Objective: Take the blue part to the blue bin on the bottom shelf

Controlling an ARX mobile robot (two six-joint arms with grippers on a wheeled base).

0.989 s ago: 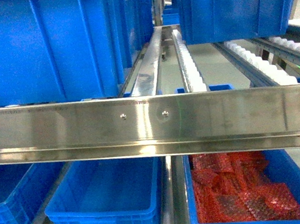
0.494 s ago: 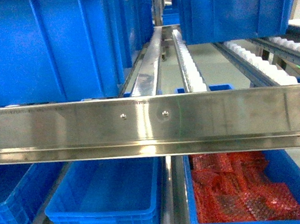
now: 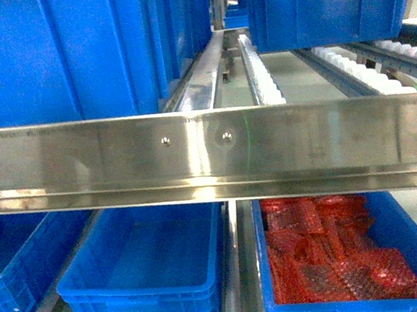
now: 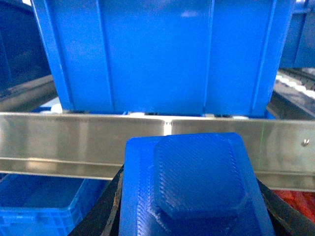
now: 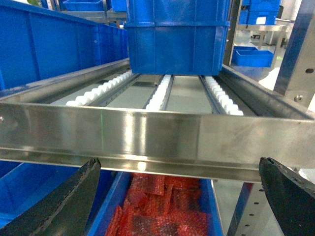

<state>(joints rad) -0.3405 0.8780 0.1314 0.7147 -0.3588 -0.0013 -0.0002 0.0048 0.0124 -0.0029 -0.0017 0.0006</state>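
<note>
Currently the left pincer (image 4: 194, 223) is clamped on the blue part (image 4: 197, 182), level with the steel rail (image 4: 59, 140); the empty blue bin (image 3: 145, 287) lies below and ahead on the bottom shelf. Right pincer (image 5: 179, 196) gapes, idle.

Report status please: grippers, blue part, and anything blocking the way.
Left gripper shut on blue part. Right gripper open, empty. Steel rail crosses in front, above empty blue bin on bottom shelf.

Blue part (image 4: 197, 191) hides left pincer fingertips (frame crops its base).
</note>
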